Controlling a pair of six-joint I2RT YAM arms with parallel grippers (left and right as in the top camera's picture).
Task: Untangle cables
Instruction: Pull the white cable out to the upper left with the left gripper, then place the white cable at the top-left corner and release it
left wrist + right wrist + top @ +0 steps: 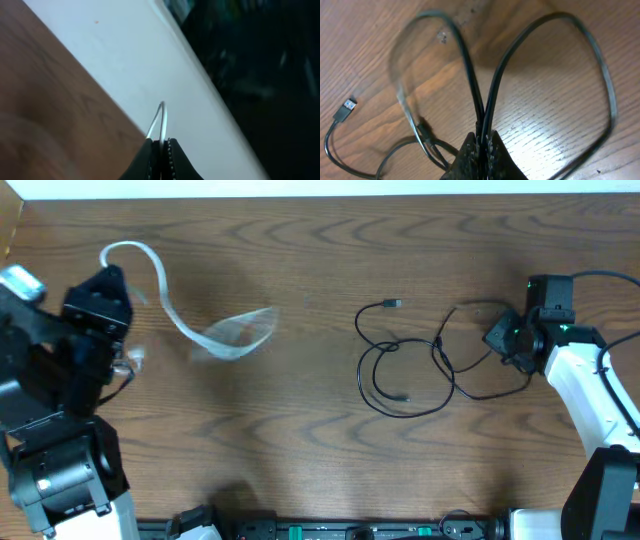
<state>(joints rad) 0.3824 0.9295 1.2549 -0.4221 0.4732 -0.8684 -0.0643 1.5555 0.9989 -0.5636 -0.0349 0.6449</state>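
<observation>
The white cable [190,325] trails in a blurred loop from my left gripper [105,295] across the left of the table. In the left wrist view my left gripper [161,145] is shut on the white cable [161,120]. The two black cables [410,365] lie looped together right of centre, a plug [393,304] at the top. My right gripper [505,340] holds their right end. In the right wrist view my right gripper [482,142] is shut on black cable strands [480,95], and a black plug [345,109] lies at the left.
The wooden table [300,440] fills the overhead view. In the left wrist view a white surface [150,65] runs past the table edge, with a dark area beyond. The robot bases [60,470] stand at the front corners.
</observation>
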